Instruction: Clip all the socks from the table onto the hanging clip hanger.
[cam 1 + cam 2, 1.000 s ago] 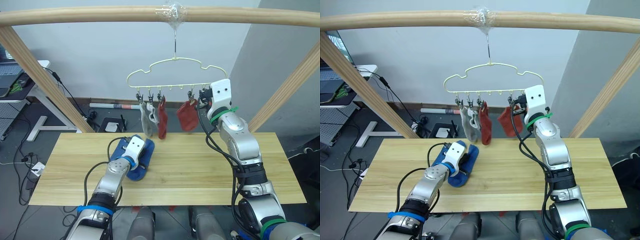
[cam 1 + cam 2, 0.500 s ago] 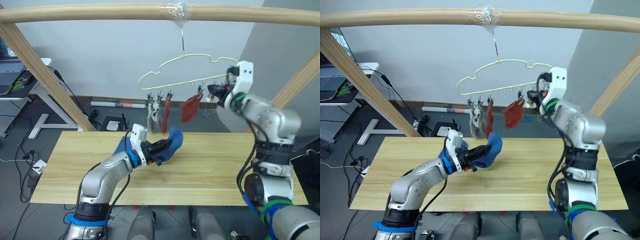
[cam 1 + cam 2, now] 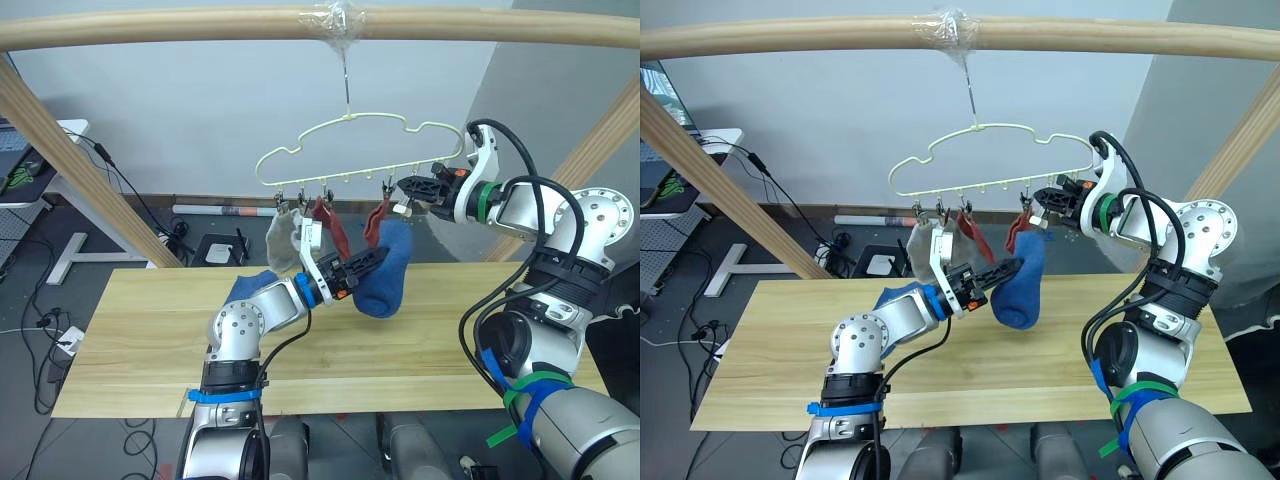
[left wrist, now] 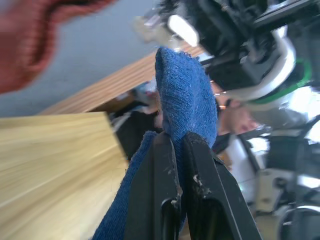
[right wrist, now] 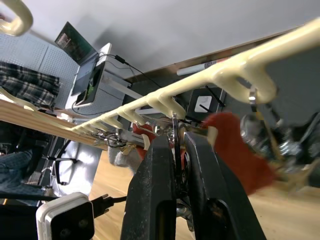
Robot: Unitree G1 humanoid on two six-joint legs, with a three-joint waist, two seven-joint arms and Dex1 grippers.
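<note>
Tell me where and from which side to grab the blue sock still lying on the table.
Grip the blue sock on the table at its end toward the hanger, coming from above. It lies flat on the table, partly hidden behind the left arm, whose left claw holds the other blue sock.

Light wood plank counter (image 3: 430, 330), grain visible. One blue sock (image 3: 247, 287) lying near rear edge, partly hidden behind the left arm.

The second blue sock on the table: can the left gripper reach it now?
Probably not yet: the left gripper is shut on a blue sock raised toward the clip hanger. The second blue sock lies free.
</note>
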